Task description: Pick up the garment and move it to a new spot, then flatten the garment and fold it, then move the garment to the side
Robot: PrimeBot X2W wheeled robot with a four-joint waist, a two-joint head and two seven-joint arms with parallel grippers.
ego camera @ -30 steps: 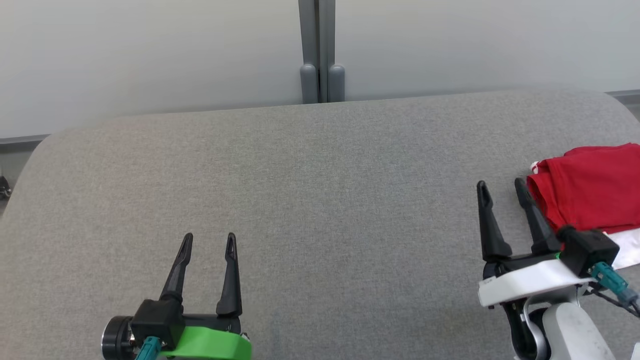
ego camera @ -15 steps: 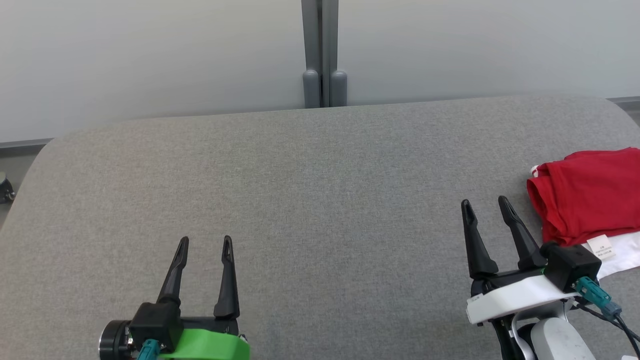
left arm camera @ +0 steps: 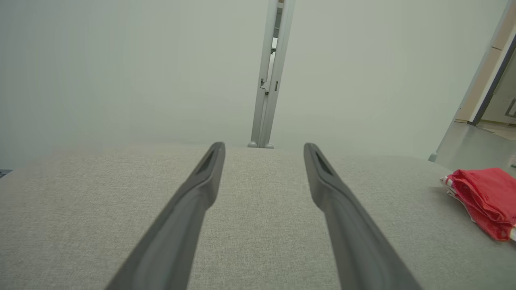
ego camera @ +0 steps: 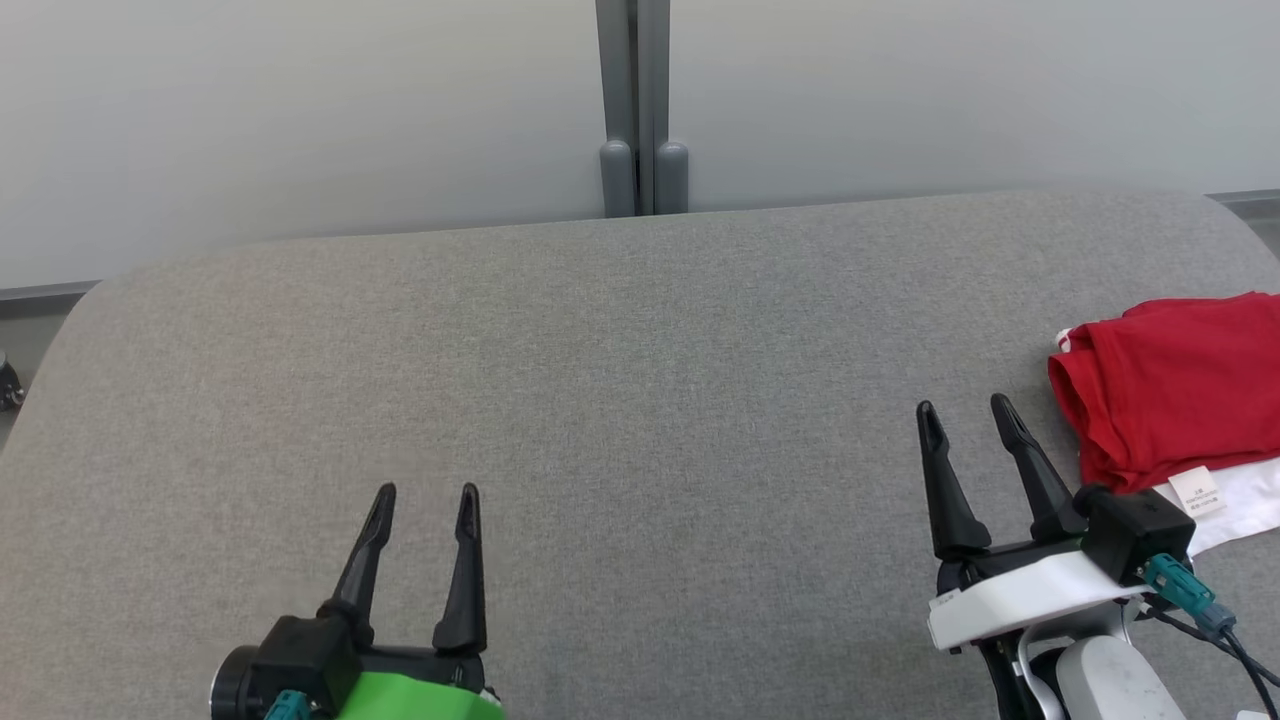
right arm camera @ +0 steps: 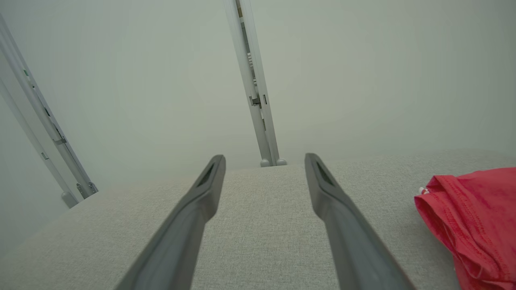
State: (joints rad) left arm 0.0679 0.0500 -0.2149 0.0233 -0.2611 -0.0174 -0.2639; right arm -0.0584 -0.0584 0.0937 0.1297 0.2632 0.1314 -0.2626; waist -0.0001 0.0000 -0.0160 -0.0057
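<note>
1. the red garment (ego camera: 1170,385) lies in a folded bundle on the grey padded table (ego camera: 640,350), just to the right of the right gripper (ego camera: 962,407) and slightly ahead of its fingertips. a white layer and a small label (ego camera: 1197,492) show at the bundle's near edge.
2. judging from that, the fold and the shift aside look done, so the step in hand is probably clearing the arms away.
3. to do it well, draw the right gripper straight back along its own fingers. a sweep to its right could catch the folded edge and undo the work.
4. right gripper: jaws spread wide with nothing between them, and apart from the cloth. the tips are well clear of the table.
5. left gripper (ego camera: 426,492): jaws also wide apart and empty, over bare table, with the garment well off to its right.
</note>
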